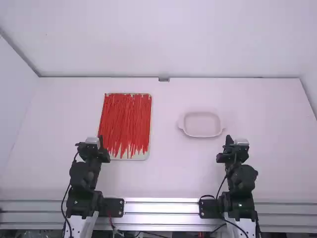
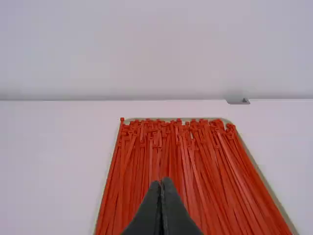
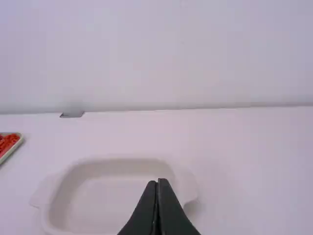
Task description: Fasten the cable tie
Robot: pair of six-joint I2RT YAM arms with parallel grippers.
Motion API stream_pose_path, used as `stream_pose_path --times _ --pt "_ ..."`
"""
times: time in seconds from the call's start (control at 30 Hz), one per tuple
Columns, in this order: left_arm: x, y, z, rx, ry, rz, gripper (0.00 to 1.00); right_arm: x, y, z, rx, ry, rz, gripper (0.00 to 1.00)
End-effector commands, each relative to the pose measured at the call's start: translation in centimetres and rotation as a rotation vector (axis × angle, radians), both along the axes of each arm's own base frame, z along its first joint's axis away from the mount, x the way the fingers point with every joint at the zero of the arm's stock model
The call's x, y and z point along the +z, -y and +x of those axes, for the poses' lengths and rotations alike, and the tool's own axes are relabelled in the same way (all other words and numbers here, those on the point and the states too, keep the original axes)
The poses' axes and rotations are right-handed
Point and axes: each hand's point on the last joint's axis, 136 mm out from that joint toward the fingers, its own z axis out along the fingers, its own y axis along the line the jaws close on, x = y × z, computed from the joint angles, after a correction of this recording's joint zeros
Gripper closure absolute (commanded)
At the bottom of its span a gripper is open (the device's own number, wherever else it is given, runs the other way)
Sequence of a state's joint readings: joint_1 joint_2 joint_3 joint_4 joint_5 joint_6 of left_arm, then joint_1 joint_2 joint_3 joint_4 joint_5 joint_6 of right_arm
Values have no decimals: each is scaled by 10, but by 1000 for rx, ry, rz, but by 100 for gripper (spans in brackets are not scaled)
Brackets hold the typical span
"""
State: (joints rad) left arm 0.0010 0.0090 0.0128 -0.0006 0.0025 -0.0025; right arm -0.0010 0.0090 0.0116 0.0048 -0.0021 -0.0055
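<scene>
Left fingers (image 2: 149, 215) together, holding nothing | right fingers (image 3: 146, 215) together, holding nothing

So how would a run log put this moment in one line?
left gripper: shut | right gripper: shut | cable ties: untouched | dish: before right gripper

Loose red cable ties (image 1: 125, 124) heaped flat, parallel, unfastened on tray (image 1: 150, 106)

High view: above-behind, looking down over white table (image 1: 257, 109). Wrist views: low, facing forward; left shares red plastic cable ties (image 2: 195, 161), right shares white handled dish (image 3: 98, 191).
</scene>
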Motion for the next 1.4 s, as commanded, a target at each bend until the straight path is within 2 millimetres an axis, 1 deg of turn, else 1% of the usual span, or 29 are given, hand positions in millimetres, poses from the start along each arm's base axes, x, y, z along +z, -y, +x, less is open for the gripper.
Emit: stream_pose_path --times 0.0,0.2,0.57,0.73,0.9,0.93,1.1,1.13,1.2,1.23,1.37 --pt "0 0 0 0 0 0 100 0 0 0 0 1 0 100" --pt "4 0 0 -2 -1 -3 98 5 -1 0 4 4 5 98" --pt "21 6 0 -28 -70 -22 88 20 -6 1 33 -72 28 88" --pt "26 12 1 -60 -154 -41 80 23 -13 1 61 -166 36 80" --pt "30 14 2 -65 -257 -59 71 26 -22 2 95 -268 45 71" --pt "30 14 2 -66 -261 -60 70 26 -22 2 96 -272 45 70" --pt "34 19 4 -84 -366 -82 61 29 -35 5 145 -377 48 61" --pt "36 21 4 -89 -400 -90 58 28 -41 6 166 -419 52 58" --pt "36 22 5 -91 -421 -98 56 28 -44 6 180 -446 53 56" --pt "38 24 6 -92 -469 -119 52 27 -52 6 214 -502 49 52" --pt "40 30 7 -116 -560 -143 44 25 -64 8 248 -601 49 45"
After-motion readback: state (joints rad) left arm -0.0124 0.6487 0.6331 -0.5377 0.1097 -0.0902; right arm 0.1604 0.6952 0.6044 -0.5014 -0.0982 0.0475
